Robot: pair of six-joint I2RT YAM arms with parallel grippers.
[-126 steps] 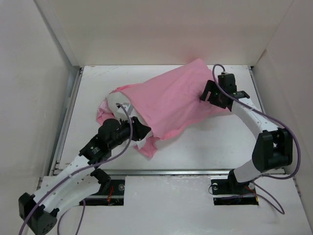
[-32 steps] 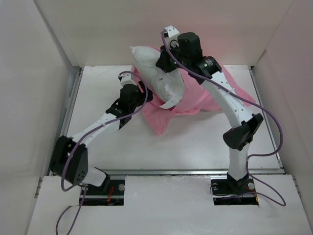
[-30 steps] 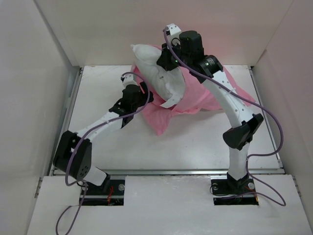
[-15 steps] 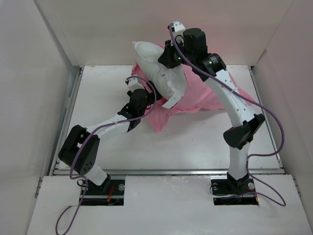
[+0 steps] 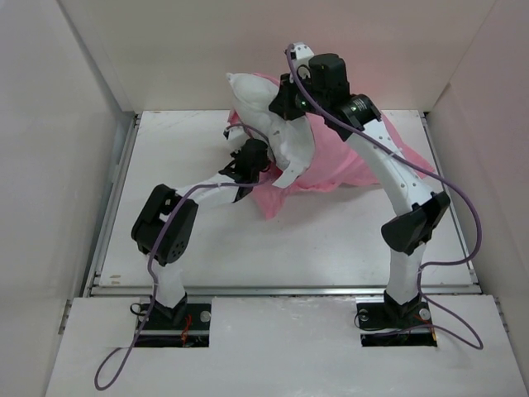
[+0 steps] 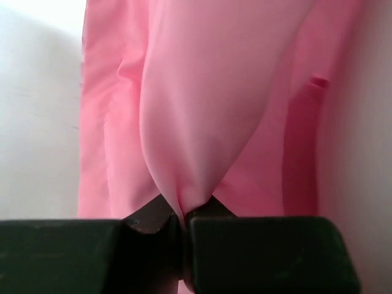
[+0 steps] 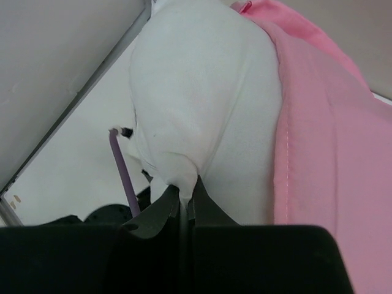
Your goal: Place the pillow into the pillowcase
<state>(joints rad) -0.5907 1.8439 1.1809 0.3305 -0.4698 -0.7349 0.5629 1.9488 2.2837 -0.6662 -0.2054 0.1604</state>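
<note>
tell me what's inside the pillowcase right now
Much of the pillow shows bare, outside the pillowcase, which lies along one side of it. The right gripper pinches the pillow, the left gripper a pink fold. The case's inside is hidden.

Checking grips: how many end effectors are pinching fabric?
2: the left end effector pinches the thin pink satin pillowcase; the right end effector pinches the plump white fabric pillow. Neither is hidden.

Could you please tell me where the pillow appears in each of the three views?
Top external: the pillow is at upper centre.
Left wrist: along the right edge, blurred; the pillowcase fills most of it.
Right wrist: centre and upper middle.
Shared landmark: the pink pillowcase, right of the pillow in the top external and right wrist views.
</note>
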